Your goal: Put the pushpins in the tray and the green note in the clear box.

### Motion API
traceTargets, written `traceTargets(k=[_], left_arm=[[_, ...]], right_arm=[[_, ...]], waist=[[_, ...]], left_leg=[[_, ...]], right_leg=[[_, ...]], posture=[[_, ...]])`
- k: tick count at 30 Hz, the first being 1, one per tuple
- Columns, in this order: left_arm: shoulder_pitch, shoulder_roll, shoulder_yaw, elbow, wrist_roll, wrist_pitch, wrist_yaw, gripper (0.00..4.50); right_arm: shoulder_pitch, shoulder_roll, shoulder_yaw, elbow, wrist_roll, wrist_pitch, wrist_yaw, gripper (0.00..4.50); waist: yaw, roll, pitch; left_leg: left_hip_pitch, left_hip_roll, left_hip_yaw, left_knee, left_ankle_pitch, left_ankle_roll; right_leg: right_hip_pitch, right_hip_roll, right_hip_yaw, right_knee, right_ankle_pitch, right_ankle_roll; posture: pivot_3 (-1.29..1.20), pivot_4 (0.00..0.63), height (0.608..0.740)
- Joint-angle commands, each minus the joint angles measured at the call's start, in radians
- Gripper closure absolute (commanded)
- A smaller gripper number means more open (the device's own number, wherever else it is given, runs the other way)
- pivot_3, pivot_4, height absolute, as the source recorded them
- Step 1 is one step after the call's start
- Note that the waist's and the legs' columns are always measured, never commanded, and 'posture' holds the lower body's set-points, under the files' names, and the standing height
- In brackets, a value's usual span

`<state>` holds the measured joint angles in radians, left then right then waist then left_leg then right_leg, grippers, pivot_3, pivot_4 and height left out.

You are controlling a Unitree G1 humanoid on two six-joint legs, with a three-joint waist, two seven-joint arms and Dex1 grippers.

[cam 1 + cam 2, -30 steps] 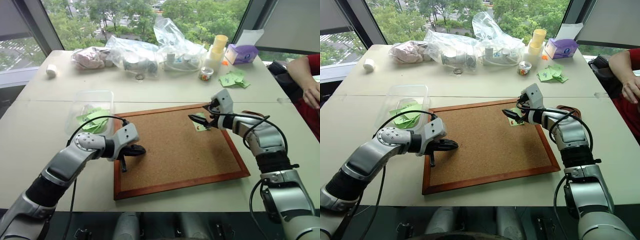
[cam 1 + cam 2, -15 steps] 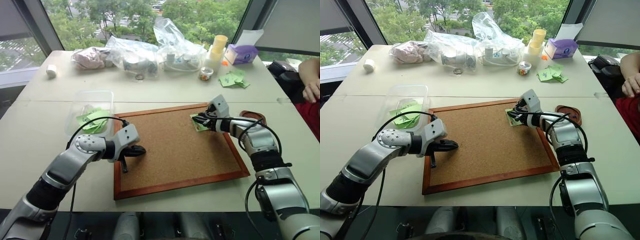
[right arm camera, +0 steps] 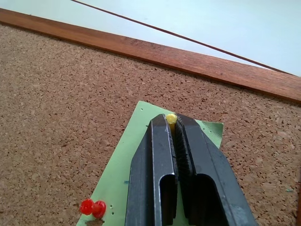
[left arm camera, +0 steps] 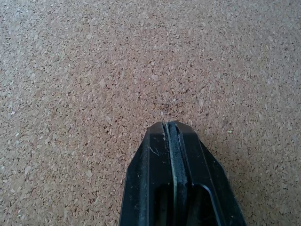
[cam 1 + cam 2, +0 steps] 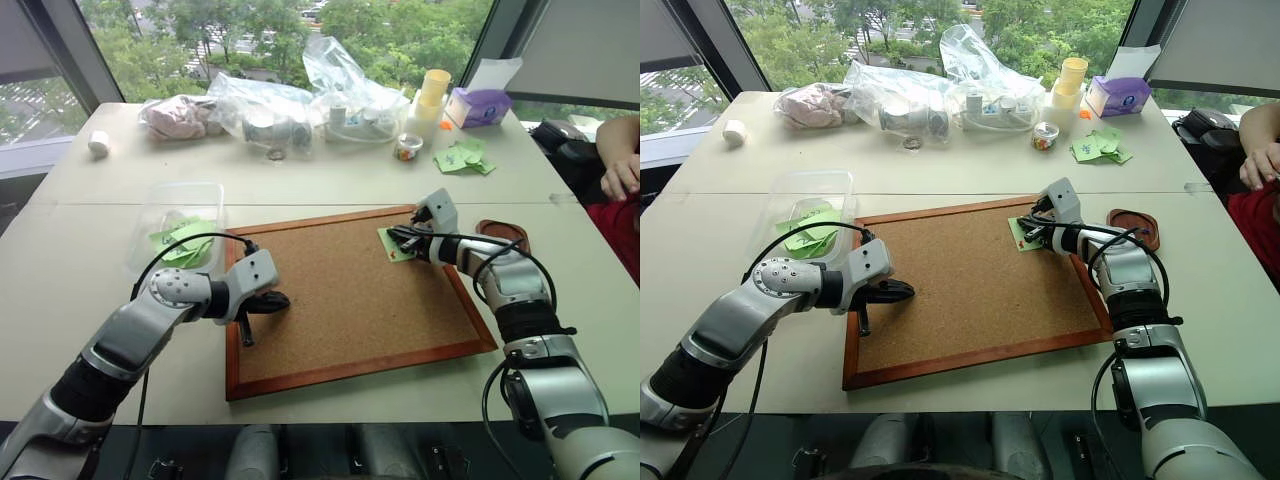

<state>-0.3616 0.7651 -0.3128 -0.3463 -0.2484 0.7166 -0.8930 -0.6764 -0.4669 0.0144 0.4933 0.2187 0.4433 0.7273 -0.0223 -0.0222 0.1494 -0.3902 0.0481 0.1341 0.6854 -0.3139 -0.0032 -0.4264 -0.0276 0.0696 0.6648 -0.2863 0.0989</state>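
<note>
Right gripper (image 3: 171,123) is closed on a yellow pushpin (image 3: 170,118) stuck in the green note (image 3: 122,174), fingers pinched tight around the pin's head. The note lies flat on the cork board (image 5: 350,300), near its far right corner. One red pushpin sits at another corner of the note.

Left gripper (image 4: 171,128) is closed with nothing in it, fingers pressed together, tip just over bare cork near the board's left edge.

Tray (image 5: 1133,226) sits on the table (image 5: 80,260) just beside the board's right edge, close behind the right arm. Clear box (image 5: 180,200) stands off the board's far left corner with several green notes already in it. Loose pile of green notes (image 5: 462,158), plastic bags (image 5: 300,100), yellow cups (image 5: 433,95) and a purple tissue box (image 5: 482,105) along the far side of the table. A person's hand (image 5: 622,175) at the right edge.
</note>
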Motion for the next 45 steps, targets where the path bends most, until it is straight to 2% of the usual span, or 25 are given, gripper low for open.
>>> traceTargets(k=[1,19,23,28,34,40,43,45], left_arm=[[0.036,0.018,-0.063,0.025,0.044,0.038,-0.004,4.5],[0.041,0.011,-0.073,0.034,0.067,0.023,-0.02,4.5],[0.028,-0.001,-0.04,0.023,0.044,0.017,-0.023,4.5],[0.003,-0.007,-0.024,0.016,0.037,0.004,-0.037,4.5],[-0.029,-0.01,-0.026,0.036,0.049,-0.038,-0.066,4.5],[-0.059,-0.018,-0.033,0.074,0.064,-0.072,-0.086,4.5],[-0.065,-0.023,-0.038,0.089,0.071,-0.083,-0.092,4.5],[-0.068,-0.027,-0.04,0.094,0.075,-0.087,-0.094,4.5]], right_arm=[[-0.022,0.008,-0.067,-0.051,0.034,-0.049,-0.018,4.46],[0.013,0.008,-0.147,-0.134,0.072,-0.031,-0.061,4.46],[0.052,-0.084,-0.261,-0.194,0.087,0.004,-0.132,4.46],[0.151,-0.224,-0.318,-0.242,0.051,0.076,-0.195,4.46],[0.255,-0.242,-0.367,-0.301,0.056,0.158,-0.26,4.46],[0.237,-0.21,-0.356,-0.204,0.045,0.125,-0.304,4.46],[0.21,-0.211,-0.347,-0.12,0.03,0.082,-0.31,3.54],[0.194,-0.215,-0.343,-0.078,0.023,0.061,-0.306,2.53]], waist=[[0.0,0.0,0.0],[-0.002,0.004,-0.003],[0.004,0.004,-0.003],[0.005,0.004,-0.003],[-0.003,0.008,-0.005],[0.003,0.008,-0.005],[0.005,0.008,-0.005],[0.006,0.008,-0.005]], left_leg=[[0.0,0.0,0.0,0.0,0.0,0.0],[0.001,0.0,0.0,0.0,0.0,0.0],[0.001,0.0,0.0,0.0,0.0,0.0],[0.0,0.0,0.0,-0.001,-0.001,0.001],[0.002,0.0,0.0,-0.001,0.0,0.001],[0.001,-0.001,0.001,0.0,0.0,0.001],[0.001,-0.001,0.0,0.0,0.0,0.001],[0.001,-0.001,0.0,0.0,0.0,0.001]], right_leg=[[0.0,0.0,0.0,0.0,0.0,0.0],[0.001,0.0,0.0,0.0,0.0,0.0],[0.001,0.0,0.0,0.0,0.0,0.0],[0.001,-0.001,0.0,-0.002,0.0,0.0],[0.002,0.0,0.001,0.0,0.0,0.0],[0.002,0.0,0.002,-0.001,0.0,0.0],[0.002,0.0,0.002,-0.001,0.0,0.0],[0.002,0.0,0.002,-0.001,0.0,0.0]], posture=[[0.0,0.15,0.738],[0.0,0.15,0.738],[0.0,0.15,0.738],[0.0,0.15,0.738],[0.0,0.15,0.738],[0.0,0.15,0.738],[0.0,0.15,0.738],[0.0,0.15,0.738]])
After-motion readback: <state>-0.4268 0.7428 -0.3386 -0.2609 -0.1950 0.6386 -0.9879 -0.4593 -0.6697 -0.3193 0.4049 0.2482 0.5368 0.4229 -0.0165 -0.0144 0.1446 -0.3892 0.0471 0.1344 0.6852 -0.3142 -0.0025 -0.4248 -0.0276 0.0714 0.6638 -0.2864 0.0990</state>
